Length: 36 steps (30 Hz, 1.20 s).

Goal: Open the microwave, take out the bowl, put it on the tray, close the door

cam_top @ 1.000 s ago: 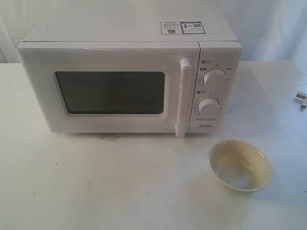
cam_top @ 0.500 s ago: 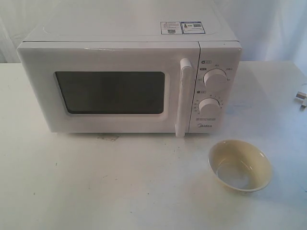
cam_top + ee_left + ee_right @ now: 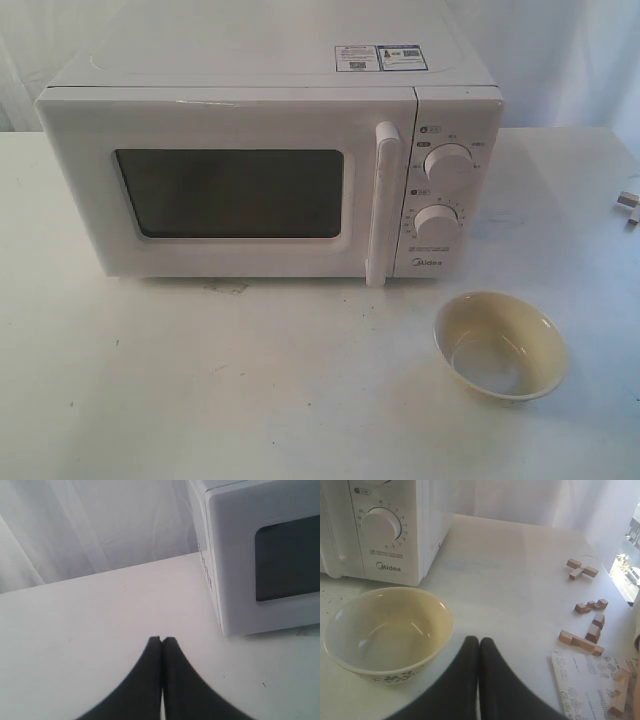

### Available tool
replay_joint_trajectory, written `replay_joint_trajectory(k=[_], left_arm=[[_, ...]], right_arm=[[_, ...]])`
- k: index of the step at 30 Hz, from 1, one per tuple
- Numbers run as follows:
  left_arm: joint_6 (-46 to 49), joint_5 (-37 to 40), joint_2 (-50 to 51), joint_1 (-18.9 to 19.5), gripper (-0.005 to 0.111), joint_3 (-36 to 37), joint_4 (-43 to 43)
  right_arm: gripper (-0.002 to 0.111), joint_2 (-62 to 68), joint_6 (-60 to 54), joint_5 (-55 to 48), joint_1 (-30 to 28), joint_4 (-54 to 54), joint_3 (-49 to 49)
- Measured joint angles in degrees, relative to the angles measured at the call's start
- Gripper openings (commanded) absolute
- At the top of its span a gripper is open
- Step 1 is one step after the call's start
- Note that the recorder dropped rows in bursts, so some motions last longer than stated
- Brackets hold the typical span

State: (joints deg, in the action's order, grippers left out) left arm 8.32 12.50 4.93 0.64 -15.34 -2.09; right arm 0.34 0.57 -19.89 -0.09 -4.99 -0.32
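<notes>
The white Midea microwave (image 3: 270, 150) stands at the back of the table with its door (image 3: 225, 185) shut and the bar handle (image 3: 380, 200) upright. The cream bowl (image 3: 500, 345) sits empty on the table in front of the dial panel, also large in the right wrist view as the bowl (image 3: 387, 632). No tray shows in any view. My left gripper (image 3: 162, 640) is shut with nothing in it, over bare table beside the microwave's corner (image 3: 260, 560). My right gripper (image 3: 479, 641) is shut and empty, well above the table and short of the bowl. Neither gripper shows in the exterior view.
Several small wooden blocks (image 3: 585, 622) and a printed paper sheet (image 3: 590, 685) lie on the table beyond the bowl in the right wrist view. A small plug-like object (image 3: 628, 205) lies at the table's right edge. White curtain hangs behind.
</notes>
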Motion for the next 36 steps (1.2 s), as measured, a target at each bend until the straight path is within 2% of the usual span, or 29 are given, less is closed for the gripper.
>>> replay_joint_trajectory(k=[4,12,21,36], left_arm=[[-3.25,-2.91,-3.86,0.00,0.000,5.22,0.00],[-9.63,-8.81,-4.70,0.23,0.000,14.53,-0.38],[-10.65,-0.15,-4.70,0.61,0.000,15.07,-0.47],[-9.59,0.71,-4.70,0.61,0.000,15.11,-0.47]], right_arm=[[0.000,0.00,0.00,0.00,0.00,0.00,0.00],[0.000,0.00,0.00,0.00,0.00,0.00,0.00],[0.000,0.00,0.00,0.00,0.00,0.00,0.00],[0.000,0.00,0.00,0.00,0.00,0.00,0.00]])
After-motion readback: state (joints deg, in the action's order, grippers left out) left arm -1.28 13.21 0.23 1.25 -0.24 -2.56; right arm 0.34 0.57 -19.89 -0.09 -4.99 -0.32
